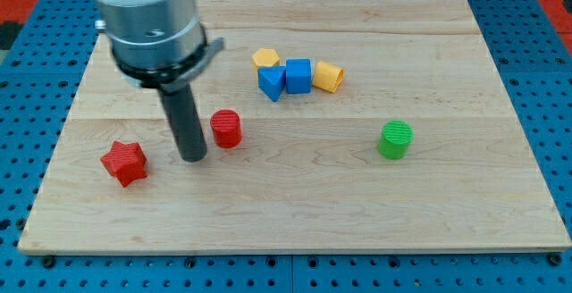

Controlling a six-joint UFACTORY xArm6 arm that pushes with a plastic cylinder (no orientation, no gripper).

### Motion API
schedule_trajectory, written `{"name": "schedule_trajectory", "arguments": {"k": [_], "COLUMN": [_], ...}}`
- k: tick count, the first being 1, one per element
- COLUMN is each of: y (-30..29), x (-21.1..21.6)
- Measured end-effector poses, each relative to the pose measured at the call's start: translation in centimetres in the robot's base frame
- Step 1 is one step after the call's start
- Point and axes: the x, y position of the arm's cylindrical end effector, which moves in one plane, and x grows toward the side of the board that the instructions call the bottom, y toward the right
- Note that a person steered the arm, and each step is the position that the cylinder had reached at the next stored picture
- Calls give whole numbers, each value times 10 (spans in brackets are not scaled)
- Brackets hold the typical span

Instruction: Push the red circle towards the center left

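Note:
The red circle (226, 129), a short red cylinder, stands on the wooden board left of the middle. My tip (192, 157) is just to its left and slightly lower in the view, with a narrow gap between them. A red star (123, 162) lies further left, beyond my tip. The rod rises from the tip to the grey arm body at the view's top left.
A cluster sits above the middle: a yellow hexagon (265, 58), a blue triangle (271, 82), a blue cube (298, 76) and a yellow cylinder (328, 77). A green cylinder (395, 139) stands at the right. The board's left edge (55, 150) is near the red star.

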Motion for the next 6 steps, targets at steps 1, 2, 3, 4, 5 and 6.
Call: {"name": "schedule_trajectory", "arguments": {"k": [1,2,3,4,5,6], "y": [74,39,-30,0,0,-10], "x": [-4,-38,-48,-79,-115,-139]}}
